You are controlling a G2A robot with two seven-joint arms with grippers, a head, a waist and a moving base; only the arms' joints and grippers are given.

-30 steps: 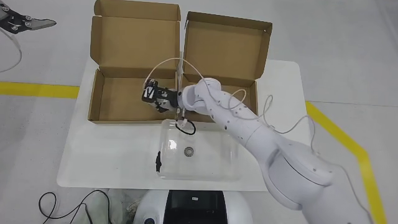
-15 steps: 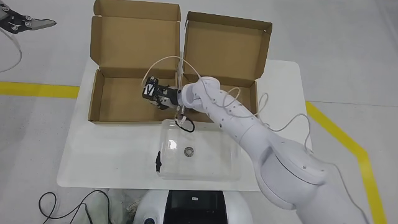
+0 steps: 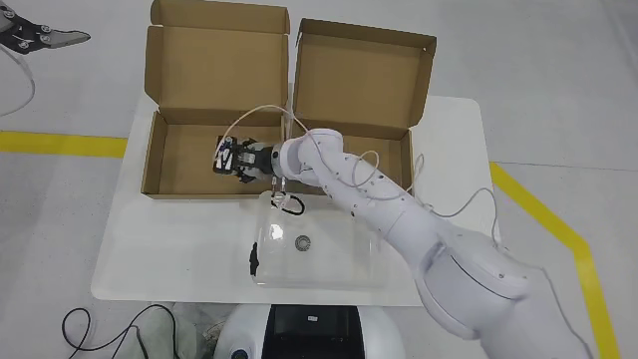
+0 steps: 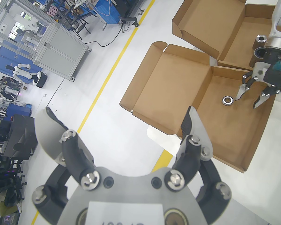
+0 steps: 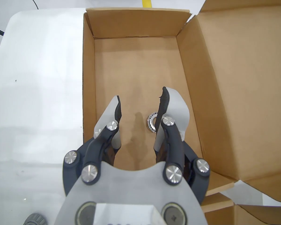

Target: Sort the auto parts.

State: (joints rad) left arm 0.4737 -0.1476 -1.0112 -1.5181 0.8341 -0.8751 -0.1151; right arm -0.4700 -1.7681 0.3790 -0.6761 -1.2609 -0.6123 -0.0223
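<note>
A small metal bearing ring [image 5: 151,120] lies on the floor of the left cardboard box [image 3: 184,160]. My right gripper [image 5: 141,94] hangs open well above that floor, and one finger partly hides the ring. Nothing is held between its fingers. The left wrist view shows the same ring [image 4: 227,99] just beside a fingertip of the right gripper [image 4: 246,103]. From above, the right gripper [image 3: 227,157] is over the box's right half. My left gripper [image 4: 118,111] is open and empty, out over the floor to the left of the table.
The right cardboard box [image 3: 344,155] holds a metal cylinder [image 4: 260,40]. A clear plastic tray [image 3: 349,259] at the table's front holds another ring [image 3: 303,242] and a small black part [image 3: 254,257]. Both box lids stand open at the back.
My right gripper has moved left, farther into the left box. The left arm has not moved.
</note>
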